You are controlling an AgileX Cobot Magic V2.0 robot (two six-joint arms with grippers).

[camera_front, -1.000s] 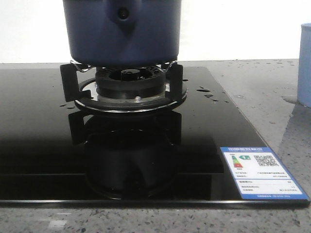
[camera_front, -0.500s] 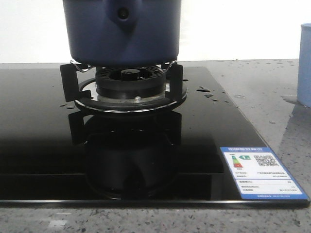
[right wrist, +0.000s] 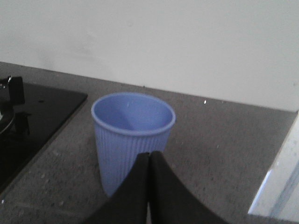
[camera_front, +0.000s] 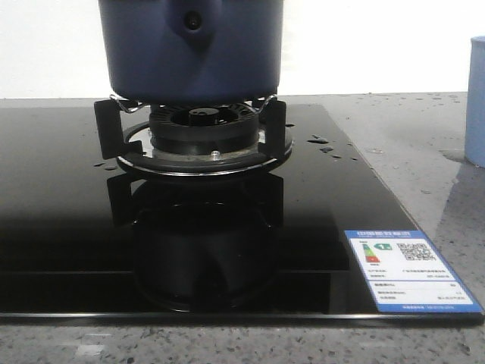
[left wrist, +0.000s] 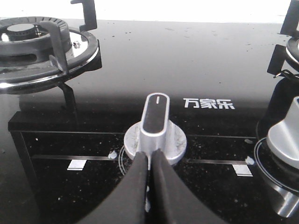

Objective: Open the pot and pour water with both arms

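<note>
The dark navy-blue pot (camera_front: 191,47) stands on the burner grate (camera_front: 201,140) of the black glass stove; its top is cut off by the front view, so no lid shows. Small shiny water droplets (camera_front: 320,142) lie on the glass to its right, with a wet patch (camera_front: 452,155) on the counter by the pale blue ribbed cup (camera_front: 476,102). My left gripper (left wrist: 149,155) is shut and empty, its tips just short of a silver stove knob (left wrist: 155,128). My right gripper (right wrist: 150,156) is shut and empty, just in front of the cup (right wrist: 132,137).
A second burner (left wrist: 32,46) and a second knob (left wrist: 286,140) show in the left wrist view. An energy label (camera_front: 409,280) is stuck on the stove's front right corner. Speckled grey counter (right wrist: 219,154) surrounds the cup, with a white wall behind.
</note>
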